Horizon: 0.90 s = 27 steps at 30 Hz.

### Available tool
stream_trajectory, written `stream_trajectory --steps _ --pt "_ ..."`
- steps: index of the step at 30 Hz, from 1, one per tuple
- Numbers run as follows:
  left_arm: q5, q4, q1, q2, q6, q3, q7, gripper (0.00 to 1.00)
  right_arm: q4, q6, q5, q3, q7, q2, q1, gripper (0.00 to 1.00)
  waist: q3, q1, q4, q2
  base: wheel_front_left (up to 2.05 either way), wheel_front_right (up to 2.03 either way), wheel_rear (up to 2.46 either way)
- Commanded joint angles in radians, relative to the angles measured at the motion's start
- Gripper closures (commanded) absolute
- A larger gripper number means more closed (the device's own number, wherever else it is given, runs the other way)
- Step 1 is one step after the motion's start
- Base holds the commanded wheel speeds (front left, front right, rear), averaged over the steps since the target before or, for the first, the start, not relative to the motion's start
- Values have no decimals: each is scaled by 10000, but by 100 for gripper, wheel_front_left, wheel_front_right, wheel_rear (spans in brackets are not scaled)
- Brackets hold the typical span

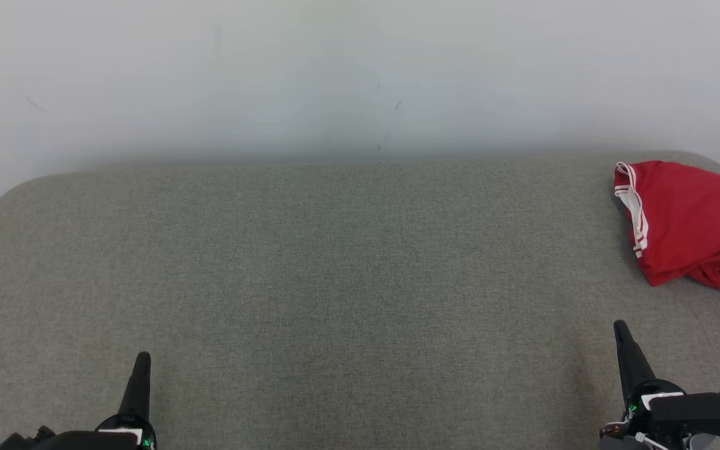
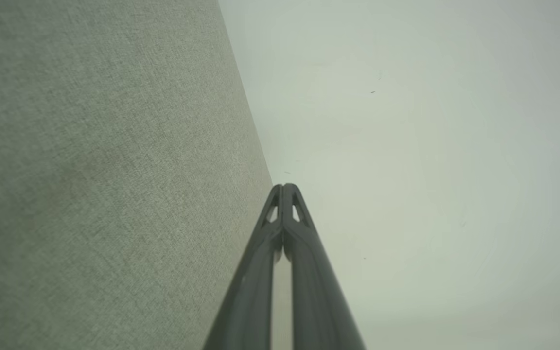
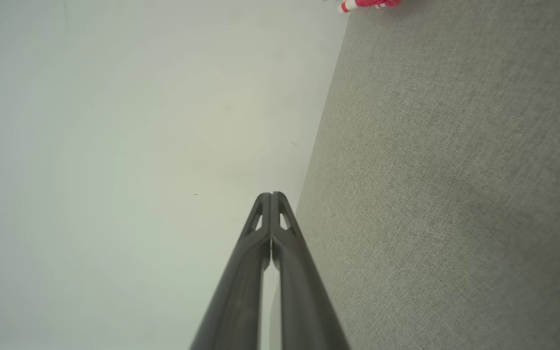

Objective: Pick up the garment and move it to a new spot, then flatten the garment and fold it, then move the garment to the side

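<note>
The red garment, with white stripes along 1 edge, lay crumpled at the far right of the grey bench. It was close to the rear rounded corner, and the right edge of the head view cut off part of it. Behind the bench stood a pale wall.

The right gripper was low at the right side of the head view. Its 2 dark fingers were pressed together into 1 point and held nothing. The garment lay ahead of this gripper and a little to its right, well apart from it, with bare grey fabric between them.

The left gripper was low at the left side, also closed and empty. The garment was on the opposite side of the bench from it, almost the whole width away.

In the right wrist view, the right gripper showed its fingertips touching each other. A small piece of the garment, red with white stripe, appeared at the top edge, far beyond the fingertips, on the bench.

In the left wrist view, the left gripper had its fingertips together too, with the bench on the left of that view and the wall on the right.
</note>
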Motion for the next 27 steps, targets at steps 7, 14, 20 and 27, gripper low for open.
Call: stream_trajectory --steps 7,14,20,27 --pt "-638 24 -185 52 -92 67 159 100 12 -18 597 -94 171 48 -158 100 6 -1 -1 0 0 0 0" --pt "-1133 61 -264 53 -100 97 299 100 52 -19 1057 -156 324 74 -226 100 12 -1 -1 0 0 0 0" --pt "-1568 87 -257 55 -70 119 401 100 88 -20 1447 -204 433 97 -256 100 17 -1 -2 0 0 0 0" --pt "-1862 107 -320 55 -74 137 471 100 124 -21 1712 -249 516 116 -321 100 22 -1 -3 0 0 0 0"
